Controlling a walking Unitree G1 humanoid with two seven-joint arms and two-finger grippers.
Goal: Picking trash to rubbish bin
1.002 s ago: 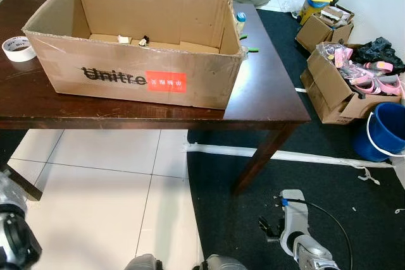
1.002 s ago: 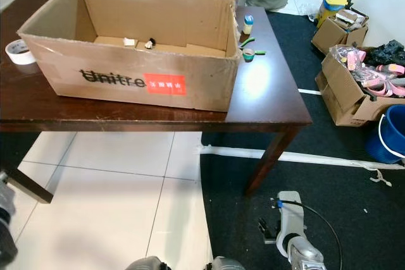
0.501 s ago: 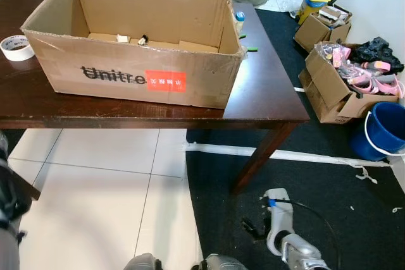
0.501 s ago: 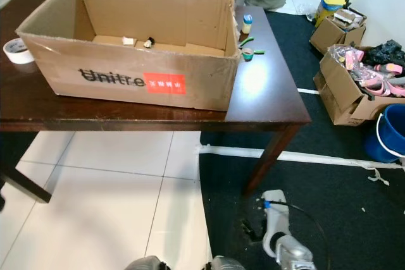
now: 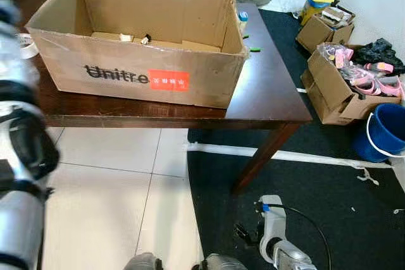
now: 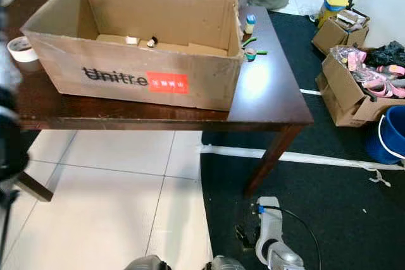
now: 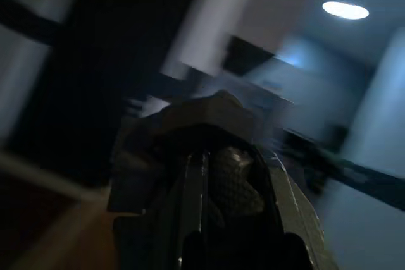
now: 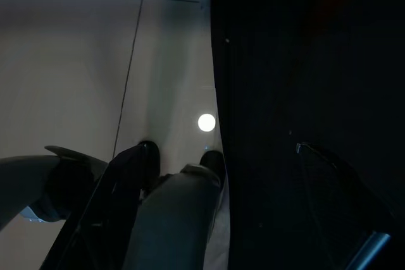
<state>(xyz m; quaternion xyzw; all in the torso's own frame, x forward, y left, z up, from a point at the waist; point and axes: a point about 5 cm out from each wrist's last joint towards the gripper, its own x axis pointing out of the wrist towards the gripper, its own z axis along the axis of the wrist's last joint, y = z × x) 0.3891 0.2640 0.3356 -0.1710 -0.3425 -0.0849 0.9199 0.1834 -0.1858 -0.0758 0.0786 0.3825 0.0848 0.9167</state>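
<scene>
White floor tiles (image 5: 101,188) met a dark carpet (image 5: 329,181) under the dark brown wooden table (image 5: 266,93) I faced, and on that table sat a large open cardboard box (image 5: 136,61) printed with black lettering and a red label. Inside the box, against its far wall, I saw a few small scraps of trash (image 5: 134,38). Just left of the box lay a white roll of tape (image 6: 25,49), and behind its right corner stood a small blue-capped bottle (image 6: 250,24) with a green-handled tool (image 6: 252,50) beside it. Right of the table, on the carpet, were brown cartons stuffed with pink items (image 5: 348,83) and a blue plastic bucket (image 5: 385,132). My left arm (image 5: 19,156) rose blurred at the table's left end; in its wrist view the left gripper (image 7: 231,194) was too dark and smeared for me to tell how its fingers stood. My right gripper (image 5: 243,235) hung low over the carpet in front of the table, and I could not tell its fingers' state either.
</scene>
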